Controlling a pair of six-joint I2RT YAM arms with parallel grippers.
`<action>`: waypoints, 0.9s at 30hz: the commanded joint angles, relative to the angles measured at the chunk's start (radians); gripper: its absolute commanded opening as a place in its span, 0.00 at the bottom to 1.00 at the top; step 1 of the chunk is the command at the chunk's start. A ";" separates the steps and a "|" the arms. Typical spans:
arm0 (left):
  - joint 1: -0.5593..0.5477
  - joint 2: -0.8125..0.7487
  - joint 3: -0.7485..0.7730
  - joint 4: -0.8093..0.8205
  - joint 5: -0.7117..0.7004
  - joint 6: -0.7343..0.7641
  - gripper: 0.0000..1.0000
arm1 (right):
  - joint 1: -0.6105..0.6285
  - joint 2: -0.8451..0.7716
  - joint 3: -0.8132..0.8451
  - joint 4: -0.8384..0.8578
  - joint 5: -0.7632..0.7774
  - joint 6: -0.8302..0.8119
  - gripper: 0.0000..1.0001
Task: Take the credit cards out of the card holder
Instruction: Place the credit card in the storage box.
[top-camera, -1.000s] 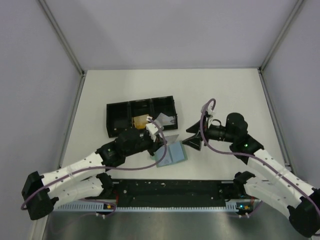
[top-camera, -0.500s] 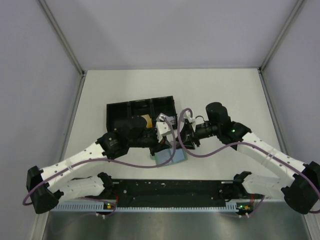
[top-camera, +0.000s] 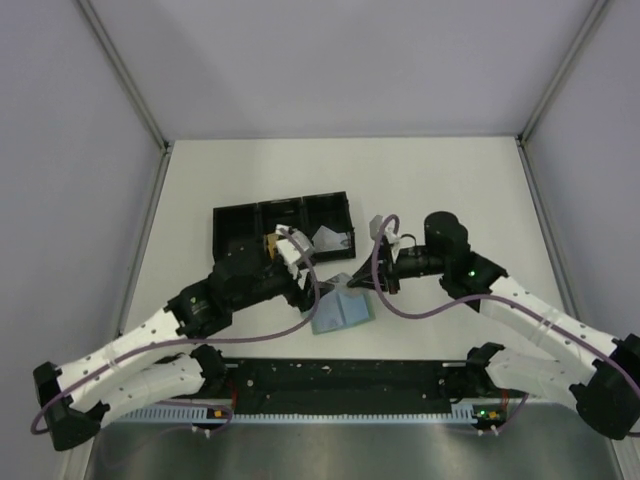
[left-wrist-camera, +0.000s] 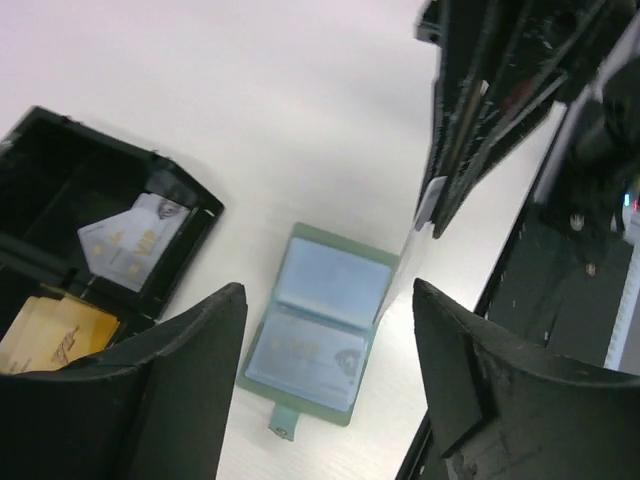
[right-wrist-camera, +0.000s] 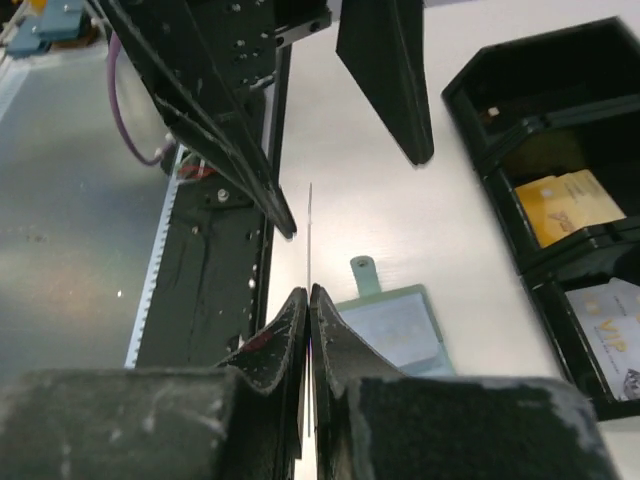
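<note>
Above the card holder (top-camera: 343, 312), a thin card (right-wrist-camera: 310, 230) is gripped edge-on by the right gripper (right-wrist-camera: 308, 298); the black tray (top-camera: 280, 206) is found beyond it, nearer the open left gripper (left-wrist-camera: 328, 295).

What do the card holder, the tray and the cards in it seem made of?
Card holder: likely soft vinyl, pale green, with clear glossy pockets. Tray: rigid black plastic, slightly shiny walls. Gold card and silver-grey card: thin plastic, seemingly; printed faces.

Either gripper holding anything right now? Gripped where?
Right gripper pinches a credit card by one end, its other end free; left gripper is open, empty.
</note>
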 joint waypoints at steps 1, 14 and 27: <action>0.003 -0.220 -0.165 0.337 -0.235 -0.184 0.76 | -0.011 -0.122 -0.155 0.610 0.087 0.375 0.00; 0.002 -0.273 -0.437 1.024 -0.085 -0.460 0.75 | 0.117 -0.022 -0.404 1.663 0.546 0.852 0.00; 0.002 -0.141 -0.432 1.213 -0.019 -0.589 0.59 | 0.155 -0.002 -0.416 1.733 0.635 0.903 0.00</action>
